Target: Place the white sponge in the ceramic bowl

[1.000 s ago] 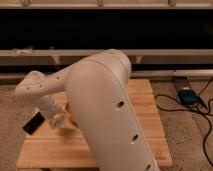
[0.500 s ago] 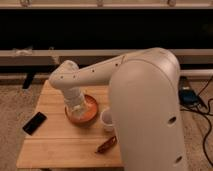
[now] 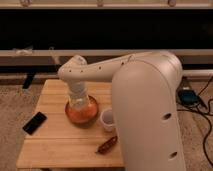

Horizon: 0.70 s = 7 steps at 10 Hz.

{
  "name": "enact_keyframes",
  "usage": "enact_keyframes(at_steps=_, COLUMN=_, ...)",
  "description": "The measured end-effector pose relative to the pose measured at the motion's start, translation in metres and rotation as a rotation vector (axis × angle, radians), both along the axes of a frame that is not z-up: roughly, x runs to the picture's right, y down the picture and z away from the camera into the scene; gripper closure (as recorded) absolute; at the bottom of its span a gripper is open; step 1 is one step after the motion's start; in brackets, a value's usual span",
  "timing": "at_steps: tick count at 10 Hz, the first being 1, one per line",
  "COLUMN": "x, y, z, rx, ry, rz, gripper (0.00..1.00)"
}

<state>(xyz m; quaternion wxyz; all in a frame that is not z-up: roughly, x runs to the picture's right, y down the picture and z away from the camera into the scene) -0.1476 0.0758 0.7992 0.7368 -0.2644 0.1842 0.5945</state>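
The ceramic bowl (image 3: 85, 116) is a shallow orange-brown dish on the wooden table (image 3: 55, 145), left of centre. My gripper (image 3: 79, 102) hangs straight down from the white arm (image 3: 100, 72) and sits right over the bowl, well above its rim. The white sponge does not show as a separate thing. It is hidden by the gripper or out of view.
A small white cup (image 3: 107, 119) stands just right of the bowl. A flat black phone (image 3: 35, 122) lies near the table's left edge. A reddish-brown object (image 3: 106, 145) lies near the front edge. My arm's big white body (image 3: 150, 125) covers the table's right side. Cables (image 3: 192, 97) lie on the floor at right.
The gripper has moved from the table's left side near the phone to over the bowl. The arm's bulk has shifted right, uncovering the cup and the brown object.
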Motion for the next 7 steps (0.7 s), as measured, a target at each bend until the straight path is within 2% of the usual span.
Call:
enact_keyframes(at_steps=1, x=-0.003, y=-0.004, z=0.007, rx=-0.004, ry=0.002, rz=0.000, gripper=0.28)
enact_keyframes(at_steps=2, x=-0.007, y=-0.007, z=0.014, rx=-0.010, ry=0.008, rz=-0.004, gripper=0.22)
enact_keyframes(at_steps=4, x=-0.015, y=-0.007, z=0.021, rx=-0.024, ry=0.016, rz=-0.014, gripper=0.20)
enact_keyframes(at_steps=7, x=-0.003, y=-0.007, z=0.022, rx=-0.021, ry=0.057, rz=0.000, gripper=0.20)
